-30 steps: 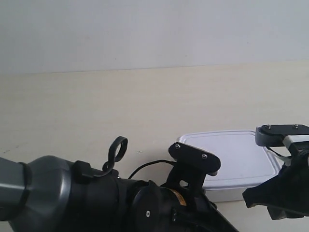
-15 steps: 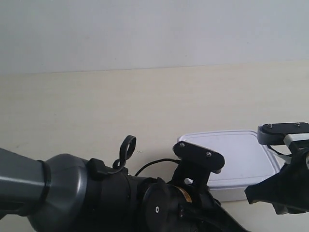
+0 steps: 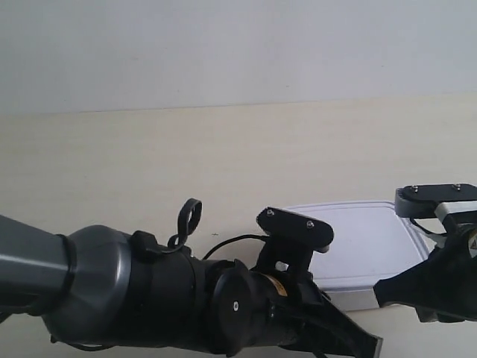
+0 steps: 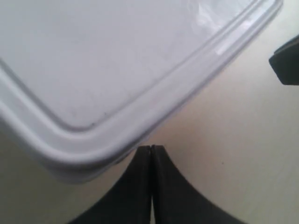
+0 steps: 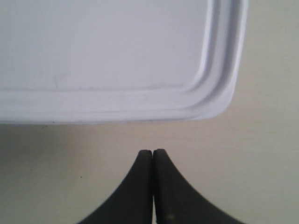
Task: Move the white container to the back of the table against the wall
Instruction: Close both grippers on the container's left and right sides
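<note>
The white container (image 3: pixel 373 239) lies flat on the desk (image 3: pixel 149 164) at the near side, well apart from the wall (image 3: pixel 223 52), with a wide stretch of bare surface between them. It looks like thin, fairly stiff plastic with a smooth, rimmed lid (image 5: pixel 107 46), so it is probably light and should slide easily, though what it holds, and so its true weight, cannot be told. The glossy lid offers little to pinch, so the low side wall seems the better place to bear on, with two contacts spread along the near side. A shove at one corner alone would likely spin it. The left hand (image 4: pixel 151 147) is closed with nothing between its fingers, its tips at or touching the rounded corner of the box. The right hand (image 5: pixel 153 151) is likewise closed and empty, with a strip of desk between its tips and the long edge. Only the wrist views reveal these gaps and the closed fingers. The left one also catches a dark shape (image 4: pixel 285 65) at its edge. The exterior view alone shows the run to the wall, while the arm at the exterior view's left (image 3: pixel 149 298) and the arm at the exterior view's right (image 3: pixel 432 283) hide the near edge.
</note>
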`<state>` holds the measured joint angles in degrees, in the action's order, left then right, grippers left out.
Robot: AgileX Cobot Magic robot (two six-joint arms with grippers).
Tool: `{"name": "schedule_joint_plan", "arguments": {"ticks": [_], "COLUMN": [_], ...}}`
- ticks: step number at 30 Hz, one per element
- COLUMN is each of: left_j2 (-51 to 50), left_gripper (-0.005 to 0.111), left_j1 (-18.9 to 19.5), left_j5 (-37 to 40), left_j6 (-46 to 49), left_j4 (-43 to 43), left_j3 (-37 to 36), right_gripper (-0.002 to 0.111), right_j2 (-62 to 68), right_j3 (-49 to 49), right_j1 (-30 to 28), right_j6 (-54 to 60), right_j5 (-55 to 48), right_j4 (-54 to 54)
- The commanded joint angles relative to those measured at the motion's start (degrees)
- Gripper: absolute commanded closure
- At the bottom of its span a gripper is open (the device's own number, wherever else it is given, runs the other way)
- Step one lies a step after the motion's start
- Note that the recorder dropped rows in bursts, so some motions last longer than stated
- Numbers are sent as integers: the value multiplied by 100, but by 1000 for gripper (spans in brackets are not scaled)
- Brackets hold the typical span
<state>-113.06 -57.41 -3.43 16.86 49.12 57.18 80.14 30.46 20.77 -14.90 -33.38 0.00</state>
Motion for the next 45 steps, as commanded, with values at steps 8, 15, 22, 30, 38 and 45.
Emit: {"name": "schedule_joint_plan", "arguments": {"ticks": [8, 15, 22, 30, 38, 45], "left_j2": [-382, -461, -461, -461, -461, -461], "left_gripper": [107, 107, 107, 107, 107, 107], "left_j1": [84, 252, 277, 476, 571, 571], "left_j5": [-464, -538, -427, -464, -415, -416], "left_j6": [-51, -51, -16, 73, 244, 244], "left_j4": [72, 72, 58, 58, 58, 58], "left_j3": [31, 42, 255, 363, 472, 476], "right_gripper": [108, 108, 108, 108, 108, 108], "right_j2": [546, 588, 600, 600, 612, 1075], "right_j3": [-23, -23, 108, 505, 548, 548], "right_j1": [24, 10, 10, 10, 10, 10], "right_j6": [-14, -14, -14, -183, -183, -213], "right_j5": [740, 961, 1073, 844, 855, 1247], "right_j4": [-35, -82, -97, -462, -489, -489]}}
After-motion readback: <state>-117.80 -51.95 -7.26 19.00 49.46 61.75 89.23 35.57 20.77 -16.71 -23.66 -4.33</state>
